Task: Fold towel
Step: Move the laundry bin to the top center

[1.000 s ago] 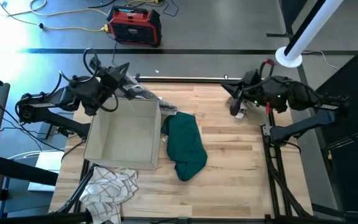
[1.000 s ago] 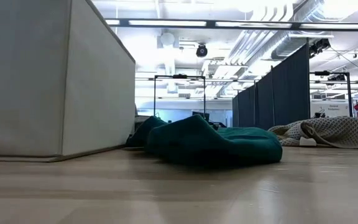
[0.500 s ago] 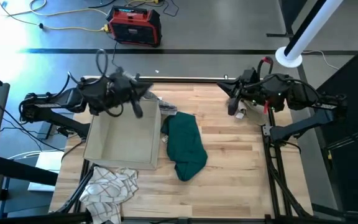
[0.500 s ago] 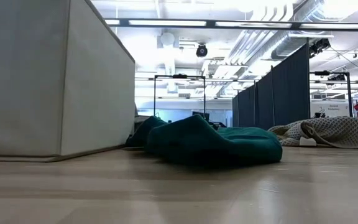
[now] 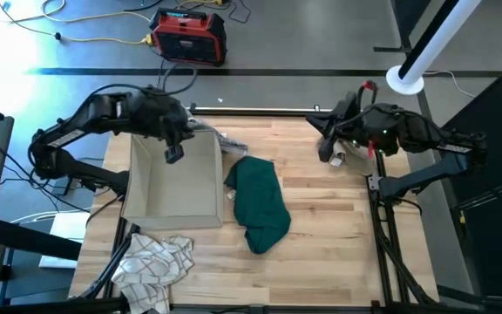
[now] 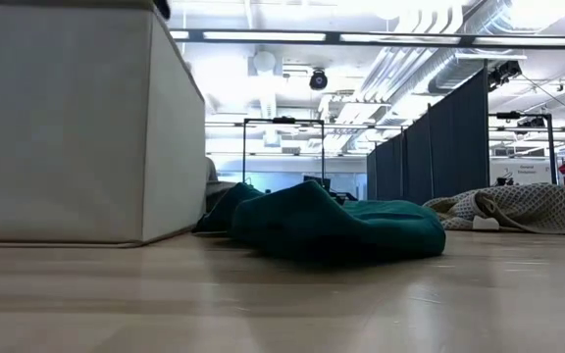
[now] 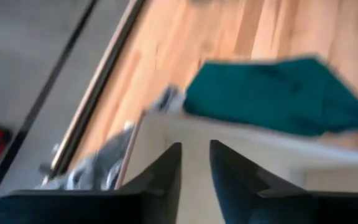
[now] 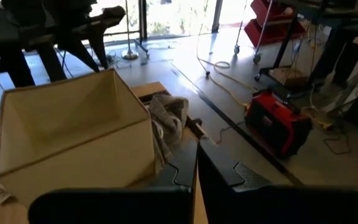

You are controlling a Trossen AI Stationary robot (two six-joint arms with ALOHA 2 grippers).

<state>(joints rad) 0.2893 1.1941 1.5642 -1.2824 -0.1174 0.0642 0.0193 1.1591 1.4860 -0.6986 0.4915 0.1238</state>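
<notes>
Currently the green towel [image 5: 259, 202] lies crumpled on the wooden bench [image 5: 338, 218], near the middle, untouched by either arm. You can see in the high view that it runs from a wider upper part beside the box down to a bunched lower end; in the low view [image 6: 336, 228] it sits as a low rumpled mound with no flat edge laid out. Its left edge is just beside the right wall of the open beige box [image 5: 174, 183], and may touch it near the top corner.

To the towel's right you have bare bench except for a crumpled beige cloth near the far right, under the right gripper; below it the boards are also bare. At the bench's lower left corner a checked cloth [image 5: 152, 262] lies heaped, well apart from the towel. A grey crumpled cloth [image 5: 225, 142] sits at the box's far right corner, near the rear rail.

Your left end effector [image 5: 173, 153] hangs over the box's far part; in the left wrist view [image 7: 194, 163] its fingers stand slightly spread, holding nothing, with the box wall and the towel beyond them. Your right end effector [image 5: 330, 148] waits over the bench's far right area, well apart from the towel; its fingers [image 8: 229, 177] appear pressed together and empty.
</notes>
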